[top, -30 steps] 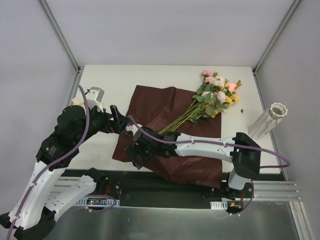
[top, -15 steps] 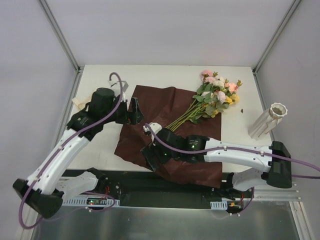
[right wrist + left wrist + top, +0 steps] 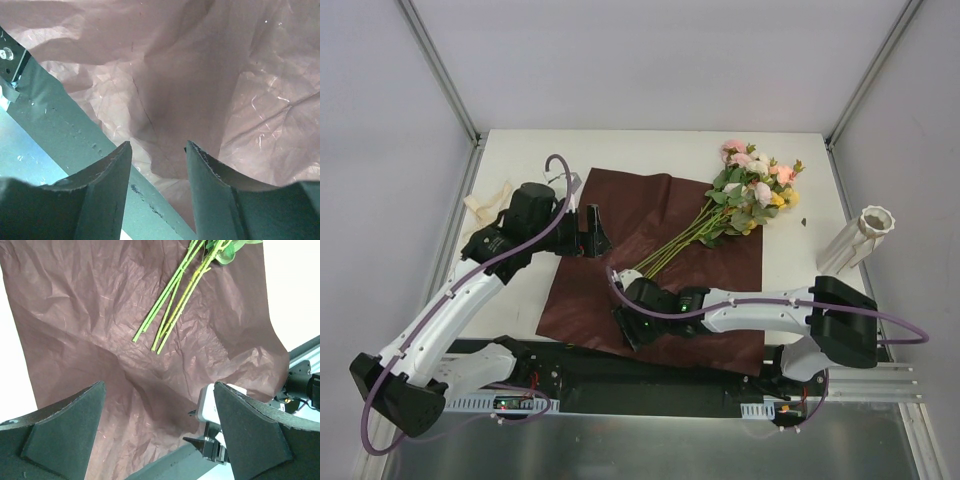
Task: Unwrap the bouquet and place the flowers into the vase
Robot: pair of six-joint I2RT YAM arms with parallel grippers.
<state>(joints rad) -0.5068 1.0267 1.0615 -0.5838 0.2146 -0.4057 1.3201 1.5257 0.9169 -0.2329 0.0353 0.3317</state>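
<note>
We see the flowers (image 3: 752,190) lying on their side toward the far right of the white table (image 3: 540,160). They are a loose cluster of pink, cream and yellow roses with green leaves. Their long, thin green stems (image 3: 170,315) run slantwise toward the near left, resting on an opened sheet of dark red paper (image 3: 650,215). The paper is crinkly and creased, spread nearly flat over the middle of the table, and its near edge reaches the table's near edge.

The vase (image 3: 860,238) is small, white and ribbed, with a wavy flared rim. It stands by the right edge, well apart from the flowers. A cream ribbon (image 3: 485,205) lies crumpled by the left edge.

The left gripper (image 3: 595,232) hangs over the left part of the paper with its dark wedge-shaped fingers spread wide and nothing between them. The right gripper (image 3: 157,150) is low at the paper's near edge. Its fingers stand partway apart, and wrinkled paper shows through the gap between them.
</note>
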